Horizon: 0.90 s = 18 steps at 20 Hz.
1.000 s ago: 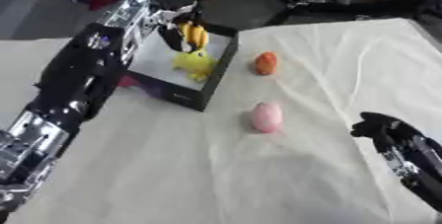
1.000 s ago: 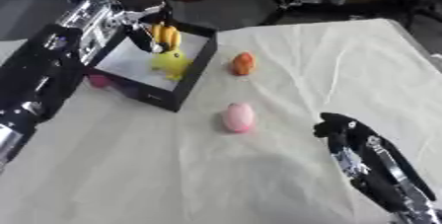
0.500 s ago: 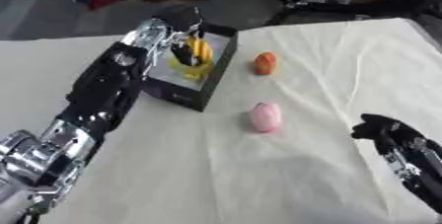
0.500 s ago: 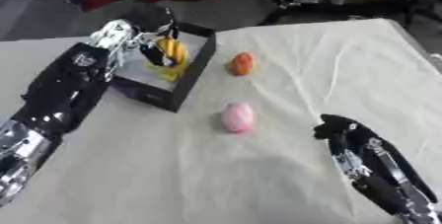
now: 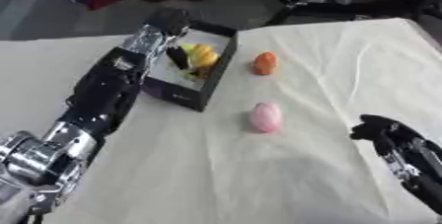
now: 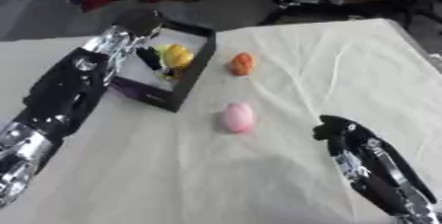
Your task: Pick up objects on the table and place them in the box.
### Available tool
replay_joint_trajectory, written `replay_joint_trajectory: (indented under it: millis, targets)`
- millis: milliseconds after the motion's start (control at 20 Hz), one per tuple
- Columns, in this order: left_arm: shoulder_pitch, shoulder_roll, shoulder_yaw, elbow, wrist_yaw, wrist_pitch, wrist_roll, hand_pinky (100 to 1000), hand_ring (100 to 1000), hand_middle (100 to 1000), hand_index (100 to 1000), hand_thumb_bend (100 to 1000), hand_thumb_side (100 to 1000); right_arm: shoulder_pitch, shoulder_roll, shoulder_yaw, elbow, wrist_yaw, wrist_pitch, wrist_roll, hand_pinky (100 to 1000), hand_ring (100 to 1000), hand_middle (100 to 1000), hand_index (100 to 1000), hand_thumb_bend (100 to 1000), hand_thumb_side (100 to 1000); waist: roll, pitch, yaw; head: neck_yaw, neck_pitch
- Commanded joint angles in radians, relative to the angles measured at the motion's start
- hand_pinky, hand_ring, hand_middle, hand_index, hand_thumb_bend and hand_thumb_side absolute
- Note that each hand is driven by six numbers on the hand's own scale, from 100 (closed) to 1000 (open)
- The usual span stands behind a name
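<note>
Reaching in from the left side, the robot's left hand (image 5: 177, 53) dips over the near wall of the box, its dark fingers pointing nearly sideways among the things inside; whether they are curled round anything cannot be told. Its long black and silver arm (image 5: 99, 99) runs from the lower left corner up to the box.

Underneath everything lies the surface (image 5: 259, 178), covered by a cream, lightly creased cloth. On its far left part sits the box (image 5: 199, 97), a small open square one with dark walls and a pale floor. Inside it lies a yellow rounded object (image 5: 203, 56), just beside the left hand's fingers, with a smaller yellow-green bit below it.

At the lower right, the robot's right hand (image 6: 345, 131) hangs above the cloth, black, fingers loosely relaxed and holding nothing.

Out on the cloth, well apart from either hand, lies a pink egg-shaped object (image 5: 265, 117) near the middle. Farther back, just right of the box, lies a smaller orange rounded object (image 5: 265, 63).
</note>
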Motion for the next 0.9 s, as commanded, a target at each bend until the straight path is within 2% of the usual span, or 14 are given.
replay_joint_trajectory:
  millis: [50, 200, 400, 700, 900]
  targets:
    - [-0.026, 0.049, 0.017, -0.02, -0.004, 0.012, 0.0, 808, 749, 777, 890, 1000, 606, -0.011, -0.004, -0.005, -0.011, -0.005, -0.001, -0.002, 863, 746, 707, 862, 100, 725, -0.006, -0.024, 0.003, -0.003, -0.002]
    - [-0.028, 0.084, 0.014, -0.055, 0.027, 0.006, 0.012, 813, 751, 783, 892, 1000, 672, -0.011, -0.005, -0.008, -0.011, -0.005, -0.001, -0.005, 863, 746, 707, 862, 100, 720, -0.006, -0.025, 0.007, -0.007, -0.002]
    - [-0.018, 0.161, -0.003, -0.154, 0.125, -0.019, 0.009, 817, 746, 781, 894, 1000, 687, -0.009, -0.008, -0.012, -0.011, -0.002, 0.0, -0.009, 863, 746, 707, 862, 100, 719, -0.004, -0.026, 0.017, -0.017, -0.002]
    - [0.036, 0.32, -0.009, -0.365, 0.383, -0.025, -0.064, 817, 719, 757, 886, 1000, 650, -0.007, -0.014, -0.016, -0.012, 0.0, 0.0, -0.014, 863, 746, 707, 863, 100, 717, 0.0, -0.028, 0.037, -0.026, -0.002]
    - [0.133, 0.417, 0.011, -0.55, 0.571, 0.005, -0.089, 807, 680, 724, 874, 1000, 630, -0.006, -0.018, -0.019, -0.013, 0.003, 0.0, -0.017, 863, 746, 707, 863, 100, 713, 0.002, -0.028, 0.048, -0.03, -0.002]
